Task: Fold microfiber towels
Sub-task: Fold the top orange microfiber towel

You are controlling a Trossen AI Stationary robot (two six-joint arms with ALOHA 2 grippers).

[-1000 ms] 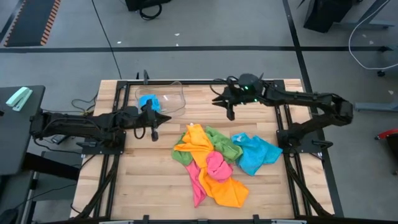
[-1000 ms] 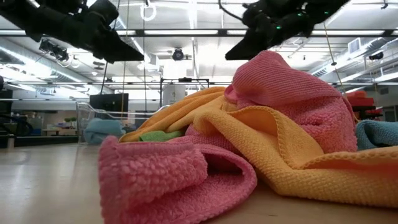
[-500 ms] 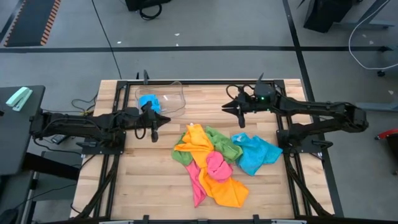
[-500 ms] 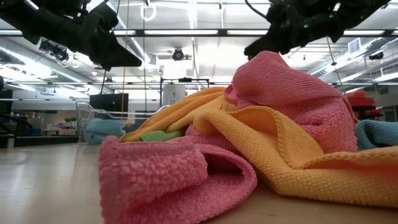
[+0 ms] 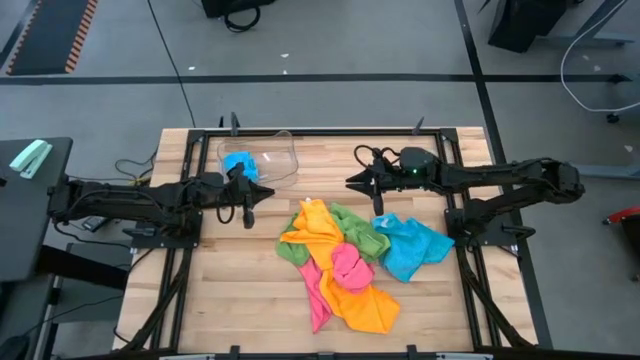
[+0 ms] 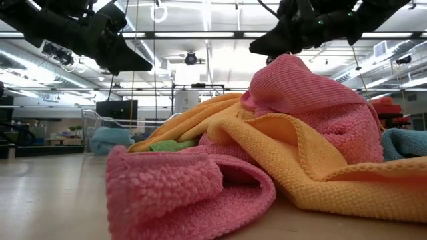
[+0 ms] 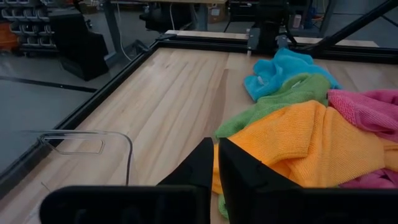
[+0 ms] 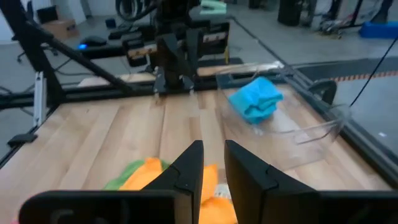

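Orange towel [image 5: 320,232] tops the heaped microfiber towels [image 5: 350,262] mid-table, just ahead of left gripper [image 5: 249,214], nearly closed, holding nothing | right gripper [image 5: 377,203], narrow gap, empty, hovers beside green towel [image 5: 362,233], about equally near | clear bin [image 5: 283,157] with folded blue towel [image 5: 238,162] behind; nothing blocks.

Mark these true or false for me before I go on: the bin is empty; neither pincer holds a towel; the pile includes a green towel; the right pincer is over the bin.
1. The clear bin is empty. False: a folded blue towel lies in it.
2. Neither the left pincer nor the right pincer holds a towel. True.
3. The pile includes a green towel. True.
4. The right pincer is over the bin. False: it is above the table beside the pile's far edge.
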